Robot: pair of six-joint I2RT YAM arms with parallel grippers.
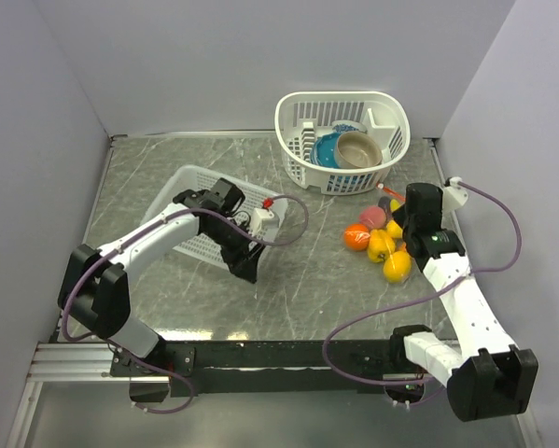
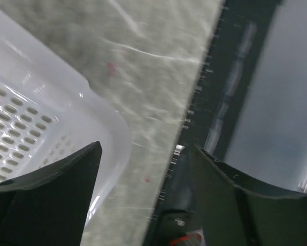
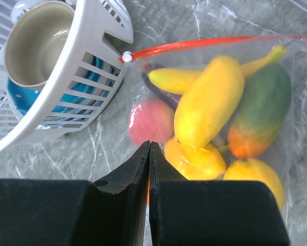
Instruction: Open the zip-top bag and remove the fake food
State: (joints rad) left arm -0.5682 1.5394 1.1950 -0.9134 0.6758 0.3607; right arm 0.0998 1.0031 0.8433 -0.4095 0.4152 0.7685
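Right fingers (image 3: 149, 169) were pressed together on nothing, tips over the near end of the zip-top bag (image 3: 194, 57) by the bench's right edge. The fake food (image 3: 209, 102) was all inside. Its zipper strip (image 3: 256, 39) ran crosswise at the far end, beside the white basket (image 3: 91, 87). Left fingers (image 1: 245, 261) were spread apart, well off near the middle of the bench, so I'd say the right arm's nearer.

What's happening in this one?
The right tool, shut, is poised over the bag, which looks zipped with the food inside. The left tool hangs open by the rim of a flat white basket, holding nothing. Opening does not appear to have started.
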